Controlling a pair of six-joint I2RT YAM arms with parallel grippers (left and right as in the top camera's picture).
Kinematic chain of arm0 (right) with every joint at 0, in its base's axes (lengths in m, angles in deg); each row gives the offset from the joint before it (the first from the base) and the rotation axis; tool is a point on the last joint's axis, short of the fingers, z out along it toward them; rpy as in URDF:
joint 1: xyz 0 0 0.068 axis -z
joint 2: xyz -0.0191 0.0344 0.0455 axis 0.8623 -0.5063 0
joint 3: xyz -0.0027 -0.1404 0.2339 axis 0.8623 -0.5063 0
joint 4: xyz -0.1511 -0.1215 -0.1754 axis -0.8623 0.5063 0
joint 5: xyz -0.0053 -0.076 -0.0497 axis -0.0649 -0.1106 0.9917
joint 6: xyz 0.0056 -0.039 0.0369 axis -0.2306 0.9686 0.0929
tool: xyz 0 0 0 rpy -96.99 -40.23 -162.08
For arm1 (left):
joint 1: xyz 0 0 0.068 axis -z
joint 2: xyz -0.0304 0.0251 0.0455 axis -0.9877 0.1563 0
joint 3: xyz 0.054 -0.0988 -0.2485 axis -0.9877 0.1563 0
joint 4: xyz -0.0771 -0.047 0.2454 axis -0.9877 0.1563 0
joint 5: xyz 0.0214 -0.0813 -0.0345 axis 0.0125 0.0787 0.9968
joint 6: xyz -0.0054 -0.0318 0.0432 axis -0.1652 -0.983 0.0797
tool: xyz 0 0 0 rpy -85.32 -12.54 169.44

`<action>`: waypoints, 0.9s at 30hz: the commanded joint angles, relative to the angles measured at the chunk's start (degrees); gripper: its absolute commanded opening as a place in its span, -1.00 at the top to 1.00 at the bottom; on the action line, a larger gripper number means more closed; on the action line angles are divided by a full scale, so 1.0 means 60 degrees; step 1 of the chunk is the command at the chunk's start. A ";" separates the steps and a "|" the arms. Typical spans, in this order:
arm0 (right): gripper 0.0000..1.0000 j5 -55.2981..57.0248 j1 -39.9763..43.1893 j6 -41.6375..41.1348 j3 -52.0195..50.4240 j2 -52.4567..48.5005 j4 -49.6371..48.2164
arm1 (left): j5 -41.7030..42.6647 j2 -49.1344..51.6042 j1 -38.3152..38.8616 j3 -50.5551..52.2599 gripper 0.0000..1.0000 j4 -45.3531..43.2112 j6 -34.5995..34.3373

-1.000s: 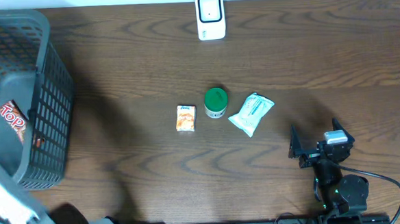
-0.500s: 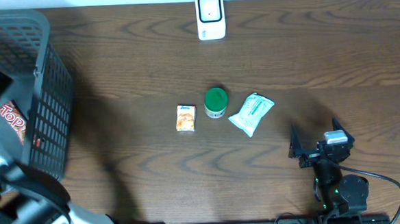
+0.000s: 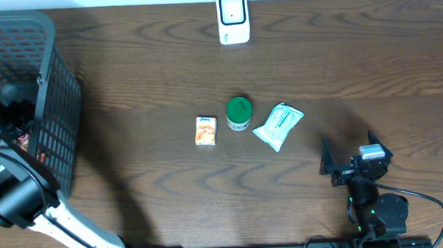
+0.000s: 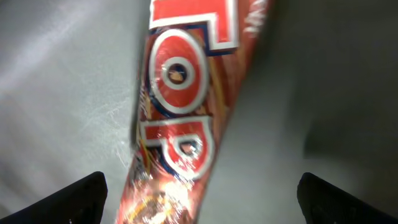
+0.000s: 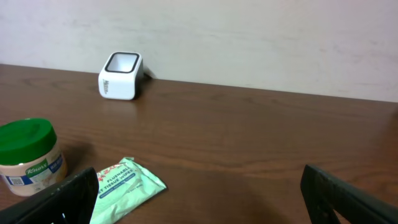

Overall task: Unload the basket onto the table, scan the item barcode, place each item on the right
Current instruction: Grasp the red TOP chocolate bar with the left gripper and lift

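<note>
Overhead, the left arm (image 3: 16,199) is hiding most of the red "Top" packet (image 4: 180,106) inside the basket (image 3: 53,95); only a red bit is showing. The left gripper (image 4: 202,196) is reaching down into the basket, jaws wide apart, gripping nothing, w/ the packet lying under its fingertips. The right gripper (image 3: 350,154) is resting wide open, empty, at the near-right.

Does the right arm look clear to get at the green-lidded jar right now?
Probably yes: the right end effector is open and nothing tall blocks it, though the tissue pack lies flat between it and the green-lidded jar.
</note>
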 commanded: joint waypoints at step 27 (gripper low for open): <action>-0.98 0.0007 -0.0011 0.0073 -0.0011 0.0047 0.0036 | -0.0681 0.0058 -0.0313 0.0430 0.85 -0.0470 0.0306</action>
